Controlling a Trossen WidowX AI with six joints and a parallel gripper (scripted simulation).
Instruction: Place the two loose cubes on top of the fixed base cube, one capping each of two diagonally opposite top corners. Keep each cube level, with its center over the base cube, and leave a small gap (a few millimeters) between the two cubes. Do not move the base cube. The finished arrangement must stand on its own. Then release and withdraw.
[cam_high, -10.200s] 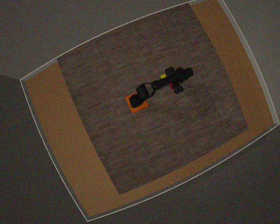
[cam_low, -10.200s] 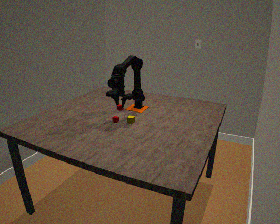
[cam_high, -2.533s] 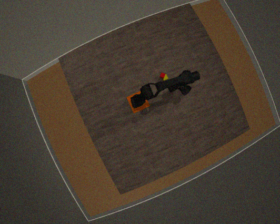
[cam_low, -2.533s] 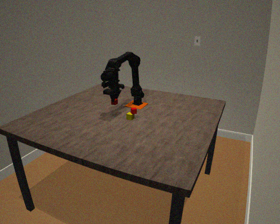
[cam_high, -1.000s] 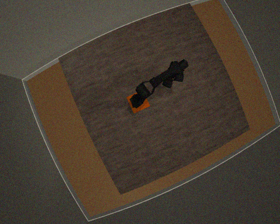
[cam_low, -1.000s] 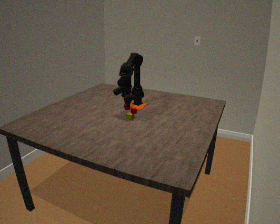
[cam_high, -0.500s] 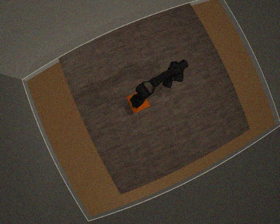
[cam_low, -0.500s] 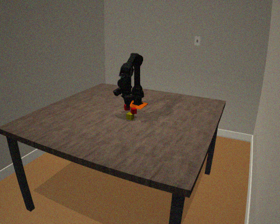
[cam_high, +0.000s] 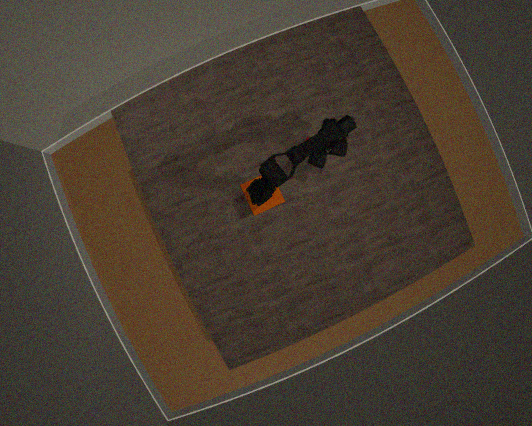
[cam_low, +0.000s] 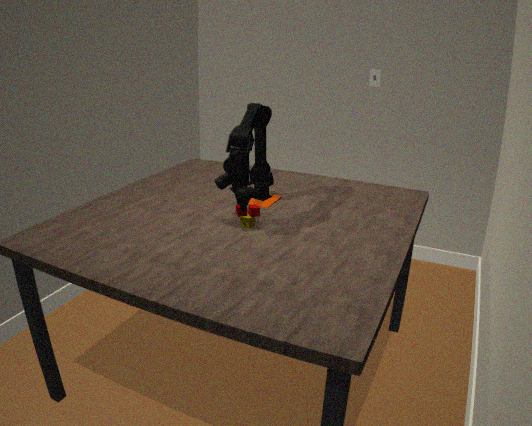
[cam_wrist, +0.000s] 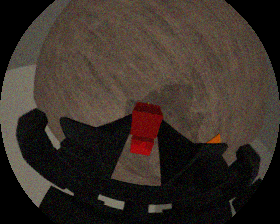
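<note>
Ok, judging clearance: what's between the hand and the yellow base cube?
A red cube, clamped in the hand, sits over the base cube; wrist and exterior views show it.

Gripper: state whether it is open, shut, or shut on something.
Shut on a red cube: the wrist view shows the gripper with the cube between its dark fingers.

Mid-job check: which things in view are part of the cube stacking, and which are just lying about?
Part of the job:
- yellow base cube
- red cube resting on the base
- second red cube, held in the tool over the base

Just lying about:
- orange mat under the arm
- table
- wall plate
</note>
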